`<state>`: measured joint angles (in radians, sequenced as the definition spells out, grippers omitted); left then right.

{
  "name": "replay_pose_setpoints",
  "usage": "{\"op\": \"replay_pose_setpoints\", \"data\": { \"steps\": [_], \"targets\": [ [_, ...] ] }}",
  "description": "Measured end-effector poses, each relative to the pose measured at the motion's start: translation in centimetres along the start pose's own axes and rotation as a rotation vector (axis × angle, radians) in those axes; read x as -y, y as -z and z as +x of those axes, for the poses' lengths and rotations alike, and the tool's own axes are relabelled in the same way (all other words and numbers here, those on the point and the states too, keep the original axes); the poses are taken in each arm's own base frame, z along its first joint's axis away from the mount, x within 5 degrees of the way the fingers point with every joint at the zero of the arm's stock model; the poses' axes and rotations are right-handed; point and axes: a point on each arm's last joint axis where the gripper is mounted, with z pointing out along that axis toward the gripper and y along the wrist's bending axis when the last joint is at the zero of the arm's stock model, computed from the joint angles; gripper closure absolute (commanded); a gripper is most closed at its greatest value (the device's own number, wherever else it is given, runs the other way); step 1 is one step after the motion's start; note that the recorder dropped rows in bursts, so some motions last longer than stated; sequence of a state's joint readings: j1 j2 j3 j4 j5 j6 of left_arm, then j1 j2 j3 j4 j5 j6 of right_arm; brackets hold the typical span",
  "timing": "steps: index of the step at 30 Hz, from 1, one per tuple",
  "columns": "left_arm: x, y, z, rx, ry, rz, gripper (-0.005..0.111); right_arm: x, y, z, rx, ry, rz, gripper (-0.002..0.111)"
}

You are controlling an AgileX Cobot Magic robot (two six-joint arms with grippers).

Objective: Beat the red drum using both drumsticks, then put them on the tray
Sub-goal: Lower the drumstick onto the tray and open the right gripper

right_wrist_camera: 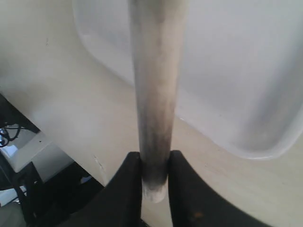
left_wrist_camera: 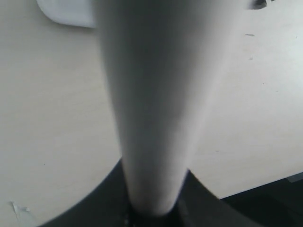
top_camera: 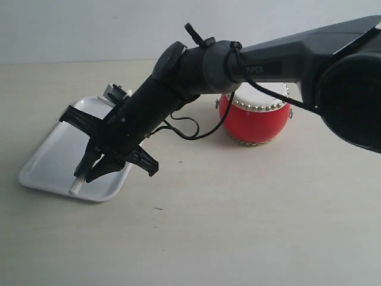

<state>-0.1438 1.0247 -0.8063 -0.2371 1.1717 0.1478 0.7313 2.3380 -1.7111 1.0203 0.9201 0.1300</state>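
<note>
step: tray placement | right gripper (right_wrist_camera: 154,172) clamped on drumstick (right_wrist_camera: 154,94) over tray (right_wrist_camera: 236,71) | left gripper (left_wrist_camera: 154,210) apparently clamps second drumstick (left_wrist_camera: 156,94) | next: lower, release

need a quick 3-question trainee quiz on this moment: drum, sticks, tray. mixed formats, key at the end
1. True or false: the right hand holds the right drumstick so that it reaches over the tray.
2. Where is the red drum?
A. on the tray
B. on the table, apart from the tray
C. lifted in a hand
3. What does the left hand grip?

Key: 1 true; 2 B; 3 the left drumstick.
</note>
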Motion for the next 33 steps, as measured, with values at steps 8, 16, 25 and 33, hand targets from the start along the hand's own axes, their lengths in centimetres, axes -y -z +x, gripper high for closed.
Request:
{"op": "replay_pose_setpoints", "data": {
  "steps": [8,16,25,33],
  "targets": [
    [0.0,0.0,0.0,0.000,-0.001,0.002,0.107,0.8,-1.0,-0.3,-0.018,-0.040,-0.006,0.108],
    [0.2,0.0,0.0,0.004,-0.004,0.023,0.107,1.6,-1.7,-0.4,-0.039,-0.054,0.008,0.108],
    [0.4,0.0,0.0,-0.005,-0.010,0.041,0.107,2.0,-1.0,-1.2,-0.017,-0.075,0.002,0.108],
    [0.4,0.0,0.1,-0.008,-0.008,0.048,0.107,2.5,-0.2,-2.0,0.001,-0.074,-0.005,0.108]
  ]
}}
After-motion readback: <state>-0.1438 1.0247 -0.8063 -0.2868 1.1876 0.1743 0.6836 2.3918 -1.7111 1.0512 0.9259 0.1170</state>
